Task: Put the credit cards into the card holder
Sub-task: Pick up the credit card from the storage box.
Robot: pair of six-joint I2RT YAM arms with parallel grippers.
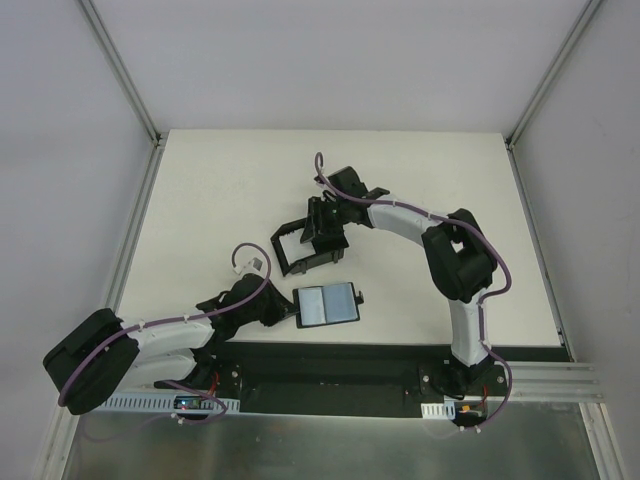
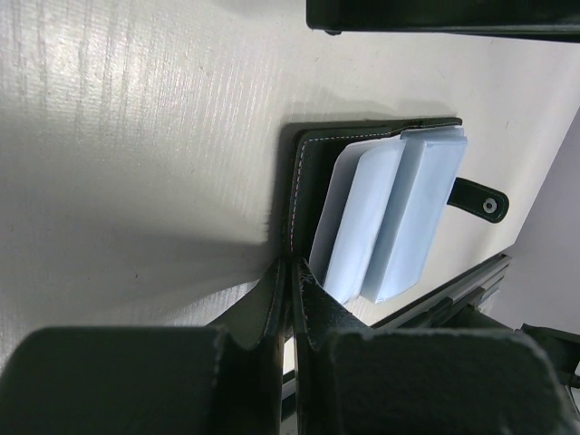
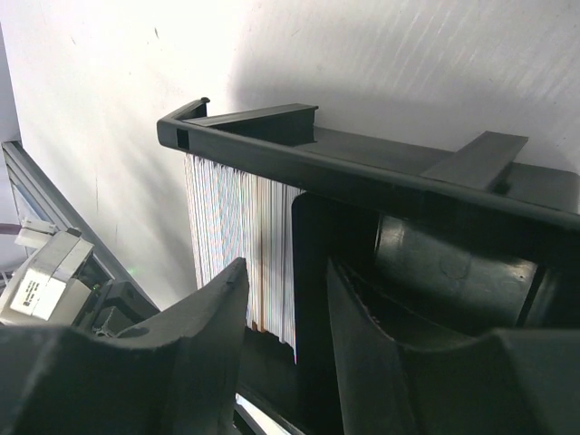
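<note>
Right wrist view had the cards (image 3: 236,227) standing on edge in the box (image 3: 362,172): thin, stiff, slick, best pinched across the faces near a free edge. Right gripper (image 3: 288,276) stood half-closed at them; whether it gripped any, unclear. Left gripper (image 2: 288,285) pinched the open holder (image 2: 308,181) by its edge on the table (image 2: 136,136).
</note>
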